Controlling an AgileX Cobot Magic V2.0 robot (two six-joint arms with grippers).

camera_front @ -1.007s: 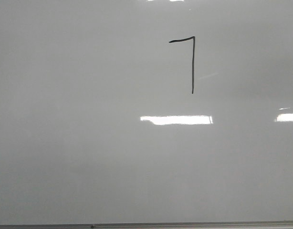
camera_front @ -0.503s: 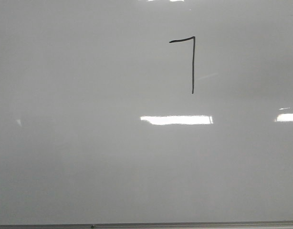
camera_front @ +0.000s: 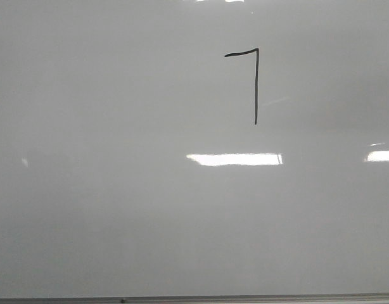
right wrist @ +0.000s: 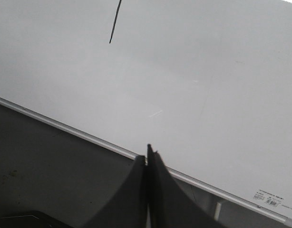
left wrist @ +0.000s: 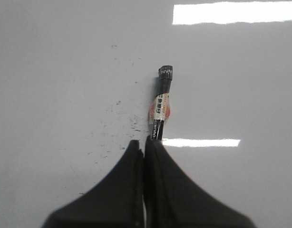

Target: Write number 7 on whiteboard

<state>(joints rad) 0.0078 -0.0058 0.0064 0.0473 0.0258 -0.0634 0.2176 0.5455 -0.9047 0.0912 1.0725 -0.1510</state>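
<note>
With the 7 [camera_front: 255,82] drawn, the left end effector [left wrist: 144,145] is closed, empty, with the marker [left wrist: 161,107] lying on the white surface beyond its fingertips; the right end effector [right wrist: 147,154] is closed, empty.

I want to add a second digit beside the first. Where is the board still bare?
The glossy pale-grey whiteboard is unmarked left of the black marker number 7 and below it, down to the thin metal edge strip; bright reflections there are only light. A narrower bare strip lies right of the 7. Nothing is crowded.

Dark surface [right wrist: 46,166] below board edge; small white barcode sticker [right wrist: 268,198] at corner; black specks [left wrist: 122,121].
</note>
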